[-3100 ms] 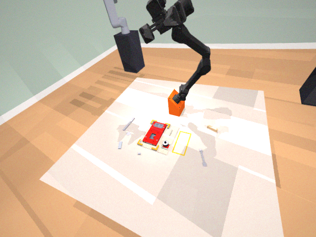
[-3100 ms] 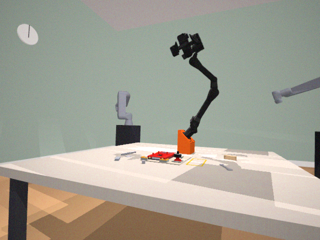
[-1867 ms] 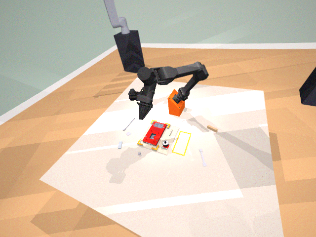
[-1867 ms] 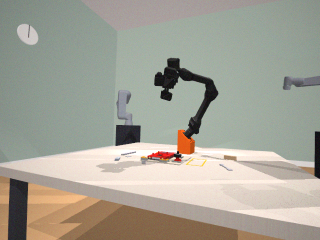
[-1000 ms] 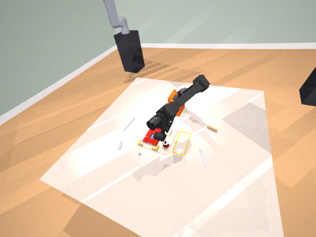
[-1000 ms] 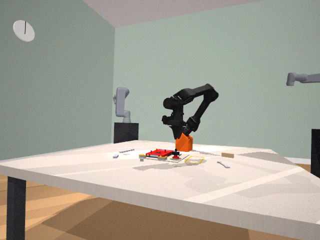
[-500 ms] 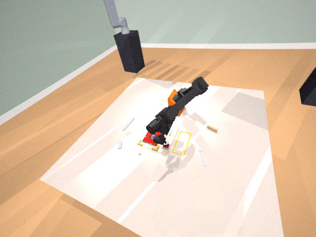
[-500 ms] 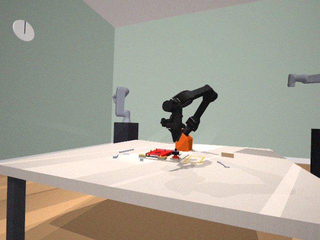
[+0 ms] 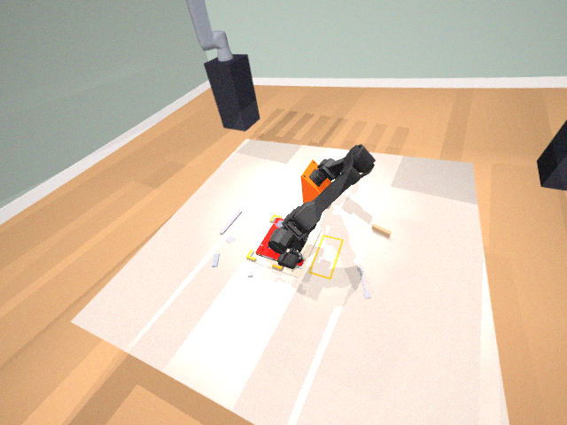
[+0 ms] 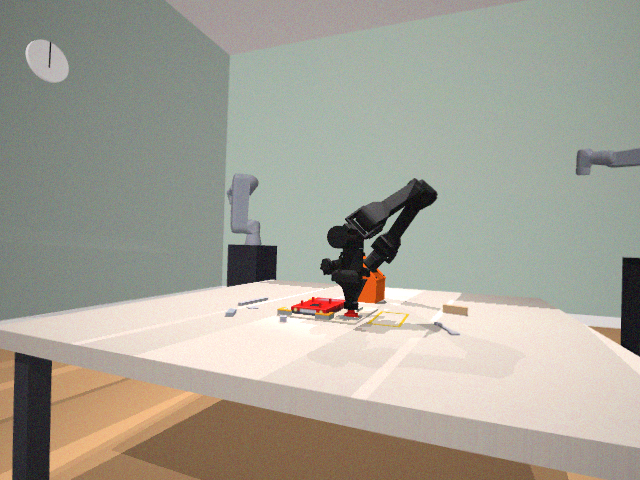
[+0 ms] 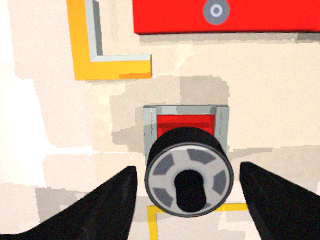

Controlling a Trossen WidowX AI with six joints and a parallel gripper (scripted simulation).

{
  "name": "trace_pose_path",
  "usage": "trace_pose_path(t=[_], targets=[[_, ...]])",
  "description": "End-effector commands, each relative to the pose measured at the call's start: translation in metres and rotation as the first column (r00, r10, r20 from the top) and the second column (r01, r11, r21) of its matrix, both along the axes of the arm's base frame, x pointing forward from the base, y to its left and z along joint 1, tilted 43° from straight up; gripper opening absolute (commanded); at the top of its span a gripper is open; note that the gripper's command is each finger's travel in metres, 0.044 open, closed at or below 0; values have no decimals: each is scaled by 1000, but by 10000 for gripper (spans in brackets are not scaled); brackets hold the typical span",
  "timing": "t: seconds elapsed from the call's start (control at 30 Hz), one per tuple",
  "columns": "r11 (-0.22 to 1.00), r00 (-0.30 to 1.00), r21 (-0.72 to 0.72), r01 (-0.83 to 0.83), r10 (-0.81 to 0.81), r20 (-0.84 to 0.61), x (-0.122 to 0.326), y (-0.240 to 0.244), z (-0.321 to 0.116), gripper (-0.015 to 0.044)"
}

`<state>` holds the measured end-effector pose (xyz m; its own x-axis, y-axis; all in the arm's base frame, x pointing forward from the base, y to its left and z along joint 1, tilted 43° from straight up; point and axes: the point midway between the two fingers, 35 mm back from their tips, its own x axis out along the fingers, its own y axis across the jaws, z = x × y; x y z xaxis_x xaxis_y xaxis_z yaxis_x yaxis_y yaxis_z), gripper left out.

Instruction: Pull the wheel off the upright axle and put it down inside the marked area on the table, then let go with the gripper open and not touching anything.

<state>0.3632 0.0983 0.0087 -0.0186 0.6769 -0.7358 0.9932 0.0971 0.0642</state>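
The gripper (image 11: 187, 197) hangs straight over the wheel (image 11: 189, 172), its two dark fingers spread to either side of the black tyre with a gap on each side, pinching nothing; the wheel sits on its upright axle (image 11: 189, 189), grey spoked face up, above a small red base (image 11: 186, 124) in a grey frame; just to the right of the wheel runs the yellow outline of the marked area (image 9: 326, 256) on the bench (image 10: 465, 372); beyond the wheel lie a yellow corner bracket (image 11: 95, 47) and a red plate (image 11: 225, 16); farther still stands the orange arm mount (image 9: 312, 185).
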Motion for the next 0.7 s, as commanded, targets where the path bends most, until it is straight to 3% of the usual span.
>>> trace_pose_path(t=[0.0, 0.23, 0.43, 0.67], targets=[[1000, 1000, 0, -2, 2, -1, 0, 0, 0, 208], [1000, 1000, 0, -2, 2, -1, 0, 0, 0, 161], [1000, 1000, 0, -1, 1, -1, 0, -1, 1, 4], [1000, 1000, 0, -1, 1, -1, 0, -2, 2, 0]])
